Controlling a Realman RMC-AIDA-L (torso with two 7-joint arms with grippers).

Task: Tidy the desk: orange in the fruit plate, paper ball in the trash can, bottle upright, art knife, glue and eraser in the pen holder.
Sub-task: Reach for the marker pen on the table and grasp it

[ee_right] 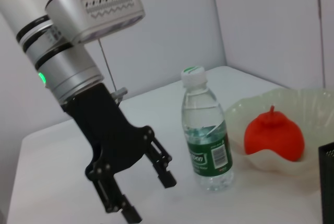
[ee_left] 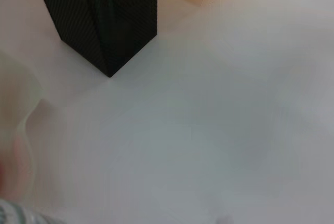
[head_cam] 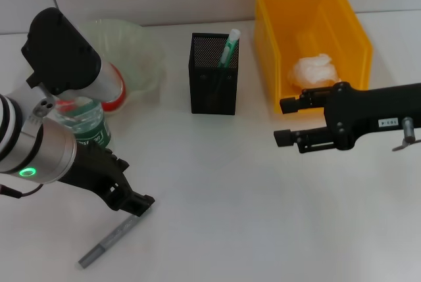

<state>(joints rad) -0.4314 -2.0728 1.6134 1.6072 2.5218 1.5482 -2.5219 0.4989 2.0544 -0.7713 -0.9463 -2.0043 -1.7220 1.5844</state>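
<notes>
Just below the left gripper (head_cam: 131, 202), a grey art knife (head_cam: 110, 240) lay flat on the white desk (head_cam: 217, 190), its upper end right at the fingertips and its body trailing away toward the front edge. From the right wrist view that gripper's 2 fingers (ee_right: 163, 171) stood apart with nothing between them, pointed down at the surface; the spread looked set to take the knife across its narrow width, which would fit a low, steep approach to a thin thing lying flat.

Behind those fingers stood the water bottle (ee_right: 205, 145), already upright with its cap on, so that step appeared done. Beyond it the fruit plate (ee_right: 245, 114) held the orange (ee_right: 274, 136), out of the gripper's path.

Farther out from the fingers, the black mesh pen holder (head_cam: 213, 75) stood with 1 green-and-white stick, probably the glue (head_cam: 228, 48), leaning in it. An eraser could not be made out.

The right gripper (head_cam: 284, 121) was beside the yellow trash can (head_cam: 342, 6), its 2 fingers apart and holding nothing, with the paper ball (head_cam: 312, 70) lying inside the bin just behind them. That arm was moving, clear of the knife, so the left one could work alone.
</notes>
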